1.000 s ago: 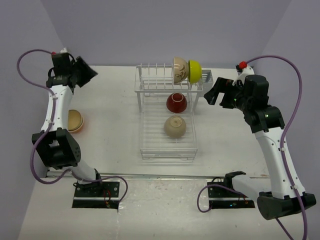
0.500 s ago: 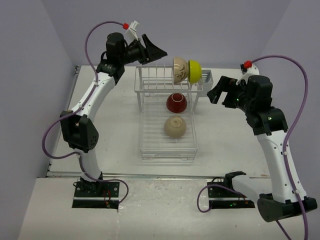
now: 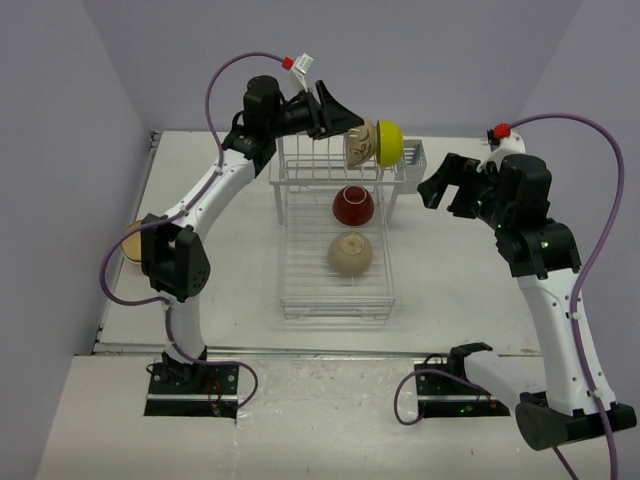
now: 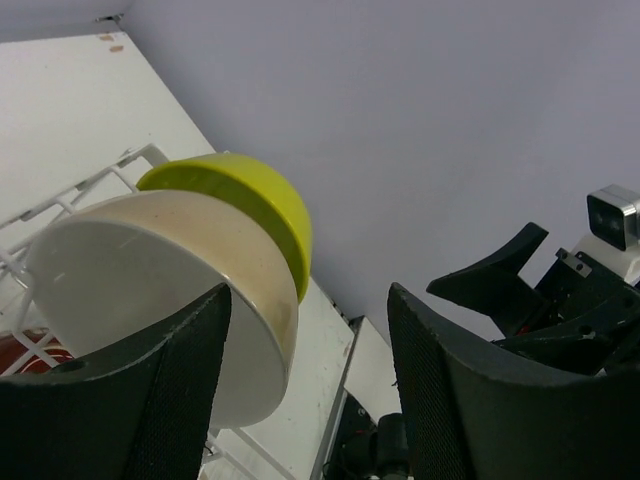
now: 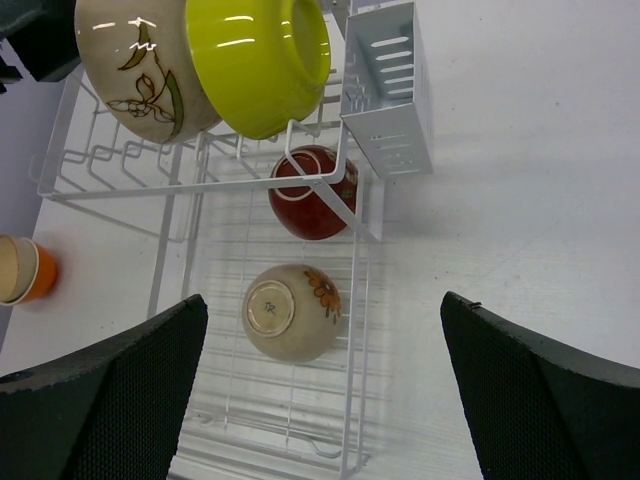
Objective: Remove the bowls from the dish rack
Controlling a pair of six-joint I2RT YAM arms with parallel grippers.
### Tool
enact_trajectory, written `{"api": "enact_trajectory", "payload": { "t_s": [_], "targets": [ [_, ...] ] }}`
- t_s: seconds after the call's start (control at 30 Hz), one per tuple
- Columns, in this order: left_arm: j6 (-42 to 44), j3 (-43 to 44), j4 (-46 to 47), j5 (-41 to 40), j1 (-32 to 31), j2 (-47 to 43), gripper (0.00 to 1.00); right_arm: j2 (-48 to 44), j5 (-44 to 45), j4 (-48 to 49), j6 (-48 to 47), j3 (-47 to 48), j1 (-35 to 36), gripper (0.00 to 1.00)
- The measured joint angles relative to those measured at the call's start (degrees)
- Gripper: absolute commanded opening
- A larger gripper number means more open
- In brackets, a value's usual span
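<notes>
On the white dish rack, a beige bowl and a lime-yellow bowl stand on edge in the raised tines. A dark red bowl and another beige bowl lie upside down on the grid tray. My left gripper is open at the tines. In the left wrist view its jaws straddle the beige bowl's rim, with the lime bowl behind. My right gripper is open and empty, hovering right of the rack. It looks down on the rack, the red bowl and the tray's beige bowl.
An orange bowl with a beige one nested inside stands on the table left of the rack, partly hidden behind my left arm in the top view. The cutlery basket hangs at the rack's far right corner. Purple walls close in the table.
My left arm has swung from the table's far left over to the rack's tines, its open gripper now at the beige bowl. The right arm shifted only slightly.
</notes>
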Motion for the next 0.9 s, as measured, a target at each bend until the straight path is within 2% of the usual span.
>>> {"api": "enact_trajectory", "payload": {
  "t_s": [0.17,0.33,0.73,0.9],
  "targets": [
    [-0.3,0.0,0.0,0.4,-1.1,1.3,0.61,-0.7,0.9,0.0,0.0,0.0,0.0,0.99],
    [-0.6,0.0,0.0,0.4,-1.1,1.6,0.46,-1.9,1.2,0.0,0.0,0.0,0.0,0.99],
    [-1.5,0.4,-0.1,0.7,-1.1,3.5,0.39,-2.3,1.4,0.0,-0.1,-0.3,0.0,0.99],
    [-2.1,1.3,0.0,1.4,-1.2,4.2,0.29,-2.4,1.5,0.0,-0.2,-0.4,0.0,0.99]
  ]
}}
